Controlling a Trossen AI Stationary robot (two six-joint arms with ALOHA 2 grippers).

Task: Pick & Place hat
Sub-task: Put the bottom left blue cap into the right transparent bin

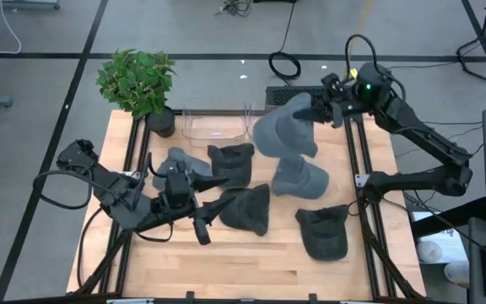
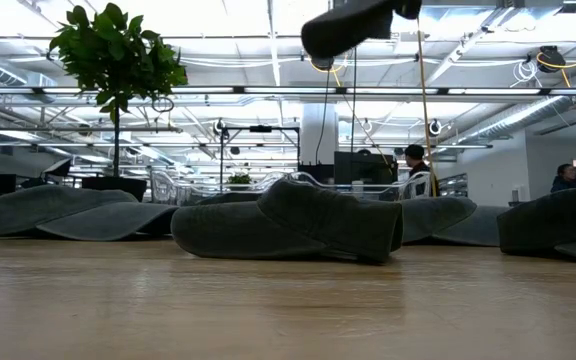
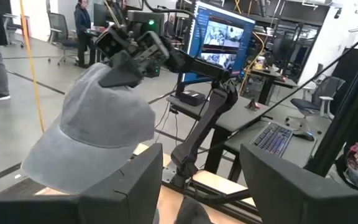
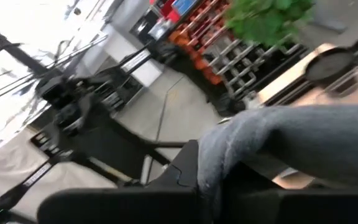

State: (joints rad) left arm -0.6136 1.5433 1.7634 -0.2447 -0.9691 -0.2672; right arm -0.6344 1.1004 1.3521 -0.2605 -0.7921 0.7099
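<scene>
Dark caps (image 1: 247, 209) on table (image 1: 226, 270) | right gripper (image 1: 319, 108) clamped on grey hat (image 1: 283, 128), aloft beside clear bin (image 1: 216, 123) | left gripper (image 1: 213, 206) apparently open, empty, well short of bin

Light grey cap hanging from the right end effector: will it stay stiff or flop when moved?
Probably floppy: the light grey cap droops below the right end effector, pinched at one edge. It likely swings and looks light.

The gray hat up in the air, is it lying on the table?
No, the right end effector holds the gray hat lifted above the table.
</scene>
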